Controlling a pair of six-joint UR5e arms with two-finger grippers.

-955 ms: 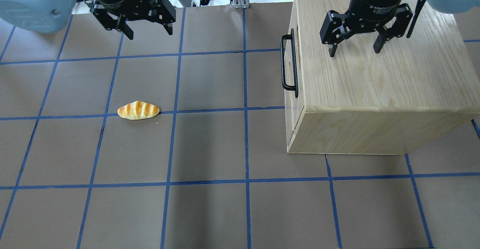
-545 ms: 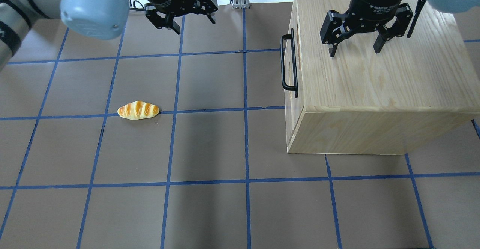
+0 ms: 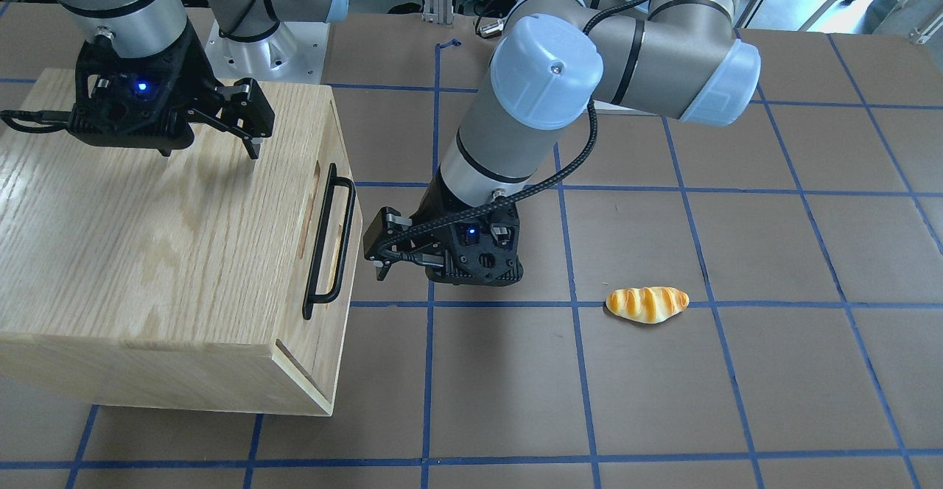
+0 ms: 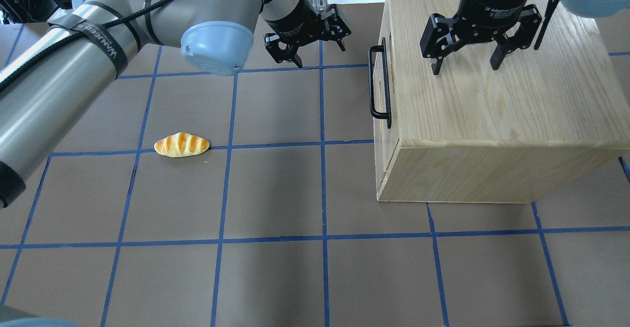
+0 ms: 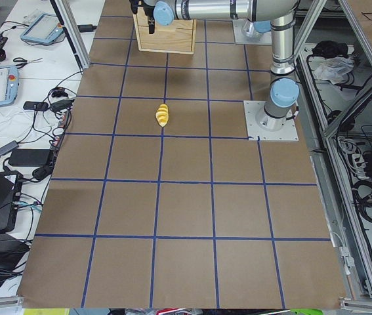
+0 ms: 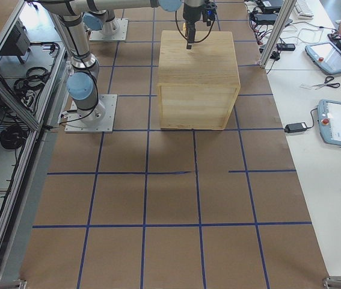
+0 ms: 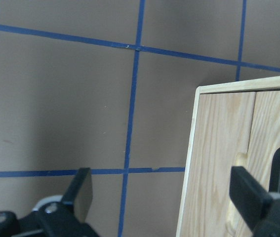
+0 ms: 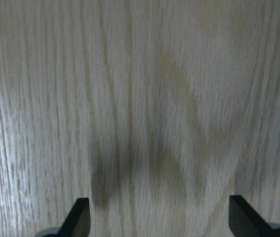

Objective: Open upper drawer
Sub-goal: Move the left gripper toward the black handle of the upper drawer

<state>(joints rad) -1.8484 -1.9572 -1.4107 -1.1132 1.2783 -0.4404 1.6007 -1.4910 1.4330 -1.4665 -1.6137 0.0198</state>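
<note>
Brown worktop (image 4: 275,194) marked into squares by blue tape fills the scene. On the robot's right side stands a large pale oak cabinet box (image 4: 492,110). Its face turned toward the middle of the worktop carries the shallow pale-wood upper drawer (image 4: 380,83) with a long black metal bar handle (image 4: 372,83); the drawer front sits flush with the cabinet, closed. The left claw (image 4: 320,56) hangs just beside that face, near the handle but apart from it, fingers spread wide, holding nothing. The right claw (image 4: 465,68) hovers over the cabinet top, also spread wide and empty. A small glazed golden bread roll (image 4: 181,145) lies well apart, on the robot's left
</note>
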